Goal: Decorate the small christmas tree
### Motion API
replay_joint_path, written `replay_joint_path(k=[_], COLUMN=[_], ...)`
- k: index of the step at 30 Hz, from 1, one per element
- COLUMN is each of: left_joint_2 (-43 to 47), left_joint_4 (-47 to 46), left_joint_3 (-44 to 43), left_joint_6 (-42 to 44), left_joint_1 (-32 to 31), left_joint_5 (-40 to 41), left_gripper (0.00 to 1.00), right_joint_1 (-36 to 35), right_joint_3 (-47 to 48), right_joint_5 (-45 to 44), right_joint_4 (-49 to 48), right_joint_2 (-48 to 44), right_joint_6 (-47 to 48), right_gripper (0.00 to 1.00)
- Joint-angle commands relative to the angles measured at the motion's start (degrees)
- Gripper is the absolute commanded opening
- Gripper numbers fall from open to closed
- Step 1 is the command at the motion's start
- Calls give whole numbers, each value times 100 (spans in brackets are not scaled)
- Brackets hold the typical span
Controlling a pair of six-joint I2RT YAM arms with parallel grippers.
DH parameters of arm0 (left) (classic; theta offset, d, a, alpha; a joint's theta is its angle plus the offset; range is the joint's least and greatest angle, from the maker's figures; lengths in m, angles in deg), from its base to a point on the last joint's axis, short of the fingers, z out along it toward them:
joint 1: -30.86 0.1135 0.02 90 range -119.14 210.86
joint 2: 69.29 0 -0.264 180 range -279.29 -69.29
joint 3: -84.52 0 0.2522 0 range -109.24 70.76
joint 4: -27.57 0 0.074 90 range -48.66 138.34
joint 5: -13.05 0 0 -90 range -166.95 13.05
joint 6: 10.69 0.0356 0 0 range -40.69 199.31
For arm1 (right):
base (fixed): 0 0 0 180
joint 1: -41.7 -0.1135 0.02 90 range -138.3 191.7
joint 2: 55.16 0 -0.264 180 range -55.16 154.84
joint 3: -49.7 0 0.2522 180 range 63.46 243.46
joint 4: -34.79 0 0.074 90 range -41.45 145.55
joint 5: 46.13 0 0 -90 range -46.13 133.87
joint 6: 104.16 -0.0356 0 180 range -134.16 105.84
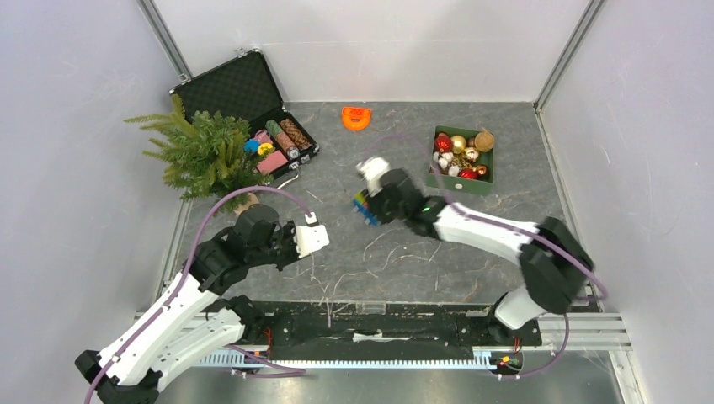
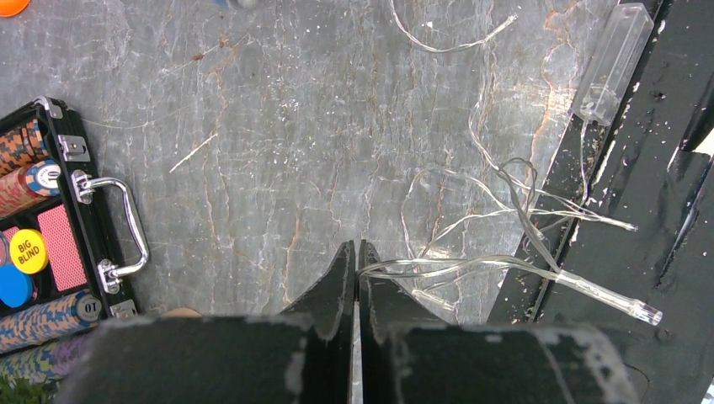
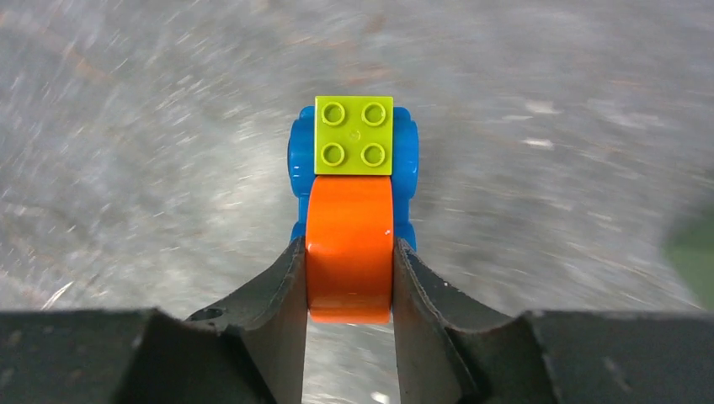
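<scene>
The small christmas tree (image 1: 200, 151) is standing far left on the desk (image 1: 471, 252). The left hand (image 2: 355, 261) is pinching a clear light string (image 2: 471, 268) whose tangled loops could snag when pulled; the right hand (image 3: 349, 252) is clamping a brick toy (image 3: 354, 147) that could slip

Tree (image 1: 202, 156) sits far left, case (image 1: 231, 88) just behind it, box of baubles (image 1: 459, 183) over on the right, wire (image 2: 455, 266) up front.

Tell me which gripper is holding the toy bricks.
The right gripper: its jaws are shut on the toy bricks, orange piece between them. The left gripper pinches only a clear wire.
</scene>
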Motion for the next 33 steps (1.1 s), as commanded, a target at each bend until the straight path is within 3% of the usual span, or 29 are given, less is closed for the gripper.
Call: replay_joint_path(k=[1, 5, 7, 11, 13, 16, 20, 21, 22, 25, 26, 30, 33], left_joint_2=[83, 108, 122, 120, 125, 133, 139, 136, 125, 91, 91, 81, 32], left_joint_4=[-75, -67, -72, -75, -75, -72, -18, -9, 2, 38, 44, 59, -46], left_joint_3=[-113, -145, -140, -138, -142, -152, -173, -180, -181, -223, -240, -366, -484], left_joint_6=[181, 143, 151, 158, 160, 160, 168, 161, 168, 160, 161, 161, 64], left_joint_1=[27, 27, 27, 27, 26, 27, 27, 27, 27, 27, 27, 27, 27], left_joint_5=[6, -9, -32, -95, -111, -106, -100, -95, -96, -91, -85, -10, 131], left_gripper=[2, 2, 2, 2, 2, 2, 2, 2, 2, 2, 2, 2, 2], right_joint_1=[1200, 2370, 3346, 5432, 6073, 6713, 6857, 6854, 6863, 6865, 6863, 6558, 5456], right_joint_3=[-221, -434, -750, -1274, -1543, -1593, -1486, -1503, -1513, -1547, -1534, -1235, -1086], right_joint_5=[-53, -496, -964, -546, -348, 115, 265, 251, 246, 316, 307, -9, -674], right_joint_4=[-90, 236, 75, -434, -961, -1251, -1211, -1203, -1192, -1132, -1083, -602, -213], right_joint_2=[-1467, -2383, -2780, -2880, -2618, -1788, -1022, -929, -860, -905, -978, -1685, -2515], right_joint_6=[135, 205, 205, 3, -204, -489, -453, -446, -455, -462, -455, -239, 198], right_gripper=[1, 0, 0, 0, 0, 0, 0, 4, 18, 81, 97, 98, 98])
